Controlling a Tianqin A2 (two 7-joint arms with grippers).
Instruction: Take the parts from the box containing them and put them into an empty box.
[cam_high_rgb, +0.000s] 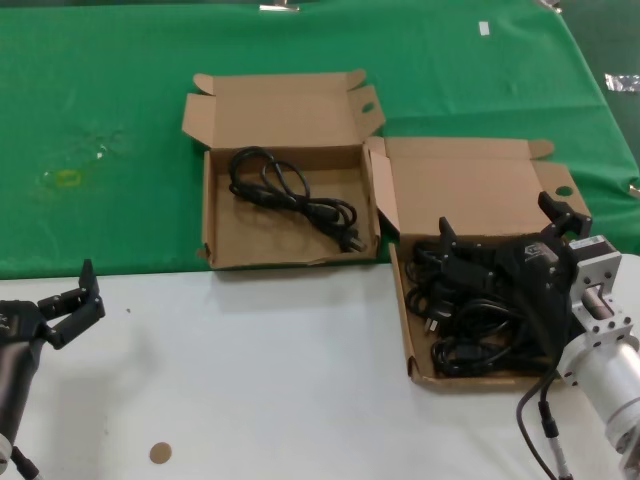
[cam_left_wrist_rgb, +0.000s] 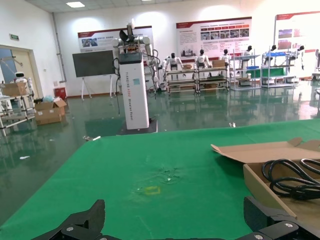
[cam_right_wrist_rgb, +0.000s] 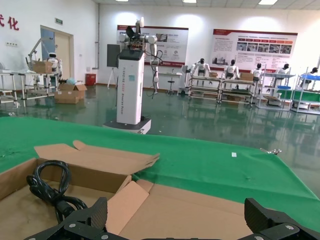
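Cords (cam_high_rgb: 470, 320) lie in a tangled black heap in the right box (cam_high_rgb: 470, 190), which sits on the white table (cam_high_rgb: 260, 370) at the edge of the green cloth (cam_high_rgb: 120, 100), its lid folded back and away from the robot. The heap's long axis runs from the near wall toward the lid; single cords cannot be told apart in it, and the right arm covers its right side. One more cord (cam_high_rgb: 290, 195) lies alone in the left box (cam_high_rgb: 280, 235), just beside the first on the cloth. It is loosely coiled at the far left of the floor and trails toward the near right corner, where its plug end points.

The right gripper (cam_high_rgb: 505, 240) hangs over the far part of the heap with its fingers spread wide; whether they touch any cord is hard to make out. In the right wrist view only its two fingertips show at the frame's edge, set well apart.

The left gripper (cam_high_rgb: 75, 300) is parked at the table's left edge, well apart from both boxes, its fingers also spread. A small brown disc (cam_high_rgb: 160, 453) lies on the table near it.
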